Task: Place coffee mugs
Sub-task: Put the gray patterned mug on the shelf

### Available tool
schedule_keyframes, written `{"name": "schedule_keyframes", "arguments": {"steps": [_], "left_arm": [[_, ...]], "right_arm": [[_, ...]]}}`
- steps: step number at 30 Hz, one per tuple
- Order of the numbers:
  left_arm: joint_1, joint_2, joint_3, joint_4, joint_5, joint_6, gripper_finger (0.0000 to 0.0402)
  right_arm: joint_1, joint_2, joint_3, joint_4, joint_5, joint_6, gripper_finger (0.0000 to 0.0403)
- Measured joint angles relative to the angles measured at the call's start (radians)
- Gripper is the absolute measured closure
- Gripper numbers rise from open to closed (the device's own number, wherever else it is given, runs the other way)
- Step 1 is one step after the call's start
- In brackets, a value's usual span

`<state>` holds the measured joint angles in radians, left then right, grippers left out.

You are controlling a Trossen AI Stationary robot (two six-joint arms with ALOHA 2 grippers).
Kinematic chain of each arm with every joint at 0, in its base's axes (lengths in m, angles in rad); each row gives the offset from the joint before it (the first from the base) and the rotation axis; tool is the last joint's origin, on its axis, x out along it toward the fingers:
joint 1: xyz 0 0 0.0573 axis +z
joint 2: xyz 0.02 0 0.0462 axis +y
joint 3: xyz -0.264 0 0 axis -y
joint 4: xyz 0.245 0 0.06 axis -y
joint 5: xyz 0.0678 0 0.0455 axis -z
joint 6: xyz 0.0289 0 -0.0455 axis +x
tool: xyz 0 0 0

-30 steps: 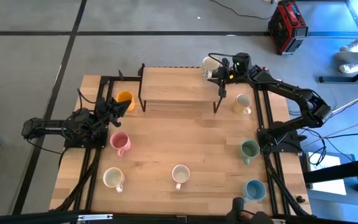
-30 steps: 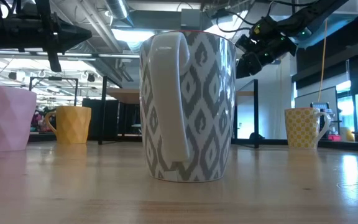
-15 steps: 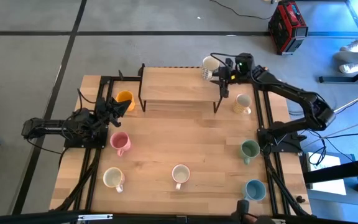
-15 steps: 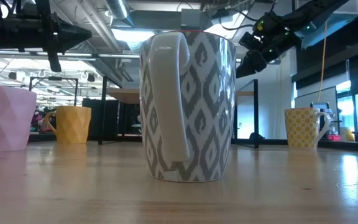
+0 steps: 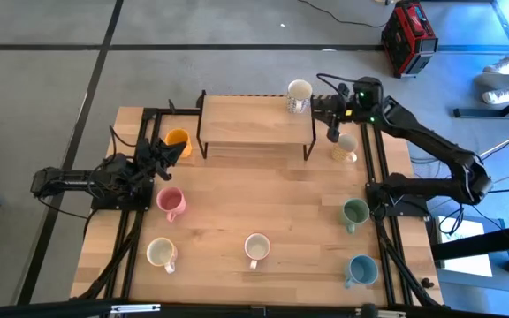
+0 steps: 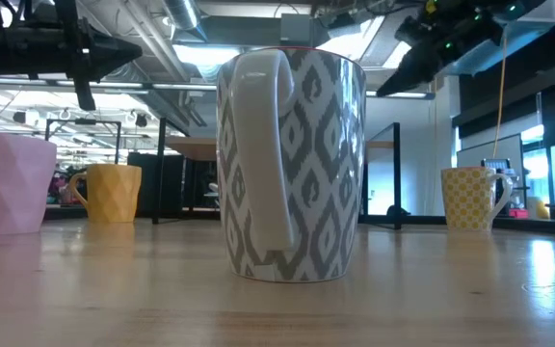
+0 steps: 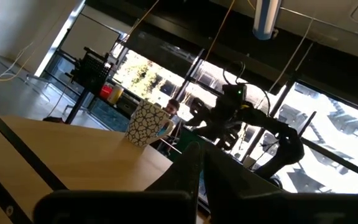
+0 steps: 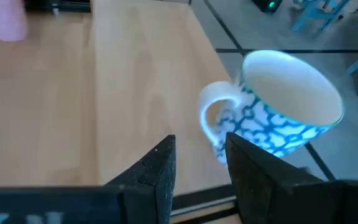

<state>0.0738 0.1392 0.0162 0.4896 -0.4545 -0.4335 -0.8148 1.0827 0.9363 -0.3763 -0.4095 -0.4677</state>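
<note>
A white mug with a dark pattern [image 5: 300,93] stands upright on the far right corner of the wooden shelf [image 5: 254,119]; the right wrist view shows it [image 8: 278,118] just ahead of the fingers. My right gripper [image 5: 319,103] [image 8: 201,146] is open, level with the mug and just right of it, touching nothing. My left gripper [image 5: 162,150] waits shut beside the orange mug [image 5: 177,141]. On the table stand the pink [image 5: 170,201], cream [image 5: 161,253], grey-patterned [image 5: 256,248], yellow-patterned [image 5: 345,147], green [image 5: 355,212] and blue [image 5: 361,268] mugs.
The shelf stands on thin black legs [image 5: 308,146] at the table's far middle. Black frame rails [image 5: 378,177] run along both sides of the table. The middle of the table between the mugs is bare wood. A red case [image 5: 408,35] sits on the floor beyond.
My right gripper has let go of the patterned mug on the shelf's far right corner and drawn back toward the table's right edge. The mug has stayed standing on the shelf. My left arm has kept still.
</note>
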Motion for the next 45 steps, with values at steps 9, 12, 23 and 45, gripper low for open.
{"name": "schedule_keyframes", "arguments": {"steps": [9, 12, 23, 45], "left_arm": [[0.000, 0.000, 0.000, -0.001, -0.024, -0.002, 0.0388], [0.000, 0.000, 0.000, -0.001, 0.021, -0.013, 0.0388], [0.000, 0.000, 0.000, -0.005, 0.153, -0.027, 0.0388], [-0.011, 0.000, 0.000, -0.011, 0.323, -0.036, 0.0388]], "right_arm": [[0.193, -0.100, 0.000, -0.136, 0.093, 0.132, 0.0271], [0.277, -0.107, 0.000, -0.178, 0.113, 0.204, 0.0271], [0.657, -0.087, 0.000, -0.119, 0.322, 0.506, 0.0271], [1.277, 0.211, 0.000, 0.199, 0.726, 1.022, 0.0272]]}}
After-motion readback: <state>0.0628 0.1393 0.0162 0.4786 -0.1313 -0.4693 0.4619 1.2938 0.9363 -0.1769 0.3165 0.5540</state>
